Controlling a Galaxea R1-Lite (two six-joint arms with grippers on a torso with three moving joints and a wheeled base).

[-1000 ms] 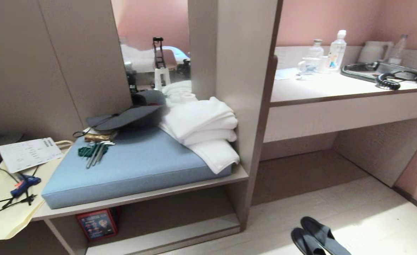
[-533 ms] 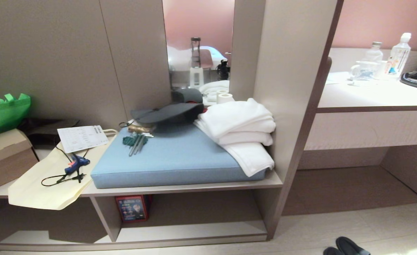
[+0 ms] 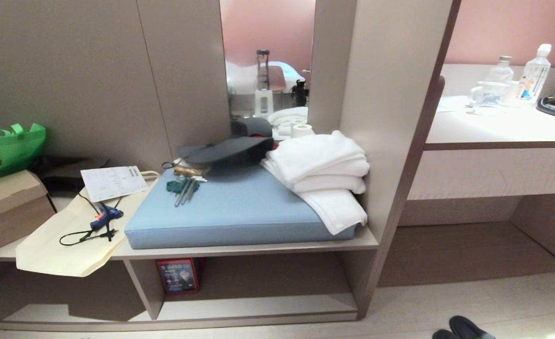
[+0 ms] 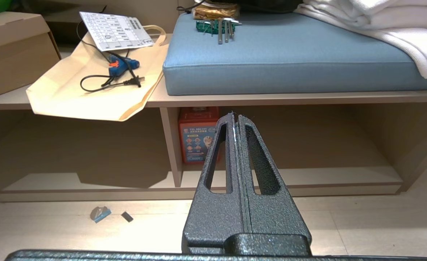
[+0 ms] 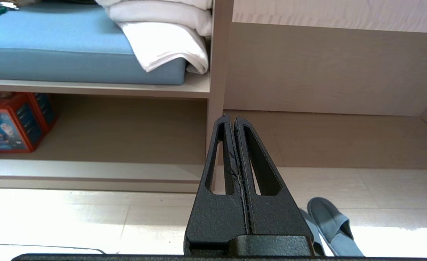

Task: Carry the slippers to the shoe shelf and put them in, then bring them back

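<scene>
The slippers (image 3: 466, 328), dark and flat, lie side by side on the pale floor at the bottom right edge of the head view, to the right of the shelf's right end post. In the right wrist view the slippers (image 5: 331, 224) sit just beside my right gripper (image 5: 231, 116), which is shut and empty above the floor. The shoe shelf (image 3: 258, 306) is the low taupe cubby ahead, with an upright divider (image 3: 143, 287) and a pale base board. My left gripper (image 4: 235, 116) is shut, holds nothing and faces the shoe shelf (image 4: 307, 177). Neither arm shows in the head view.
A red box (image 3: 179, 275) stands in the right compartment beside the divider. On top lie a blue cushion (image 3: 240, 212), white towels (image 3: 324, 174), and a cream bag (image 3: 61, 240) with a glue gun. A desk (image 3: 494, 132) with bottles is at right. Small scraps (image 4: 101, 214) lie on the floor.
The whole view has swung left, so the camera has moved: the shelf is now centred and the slippers have slid to the bottom right edge. Over the last half second almost nothing shifts.
</scene>
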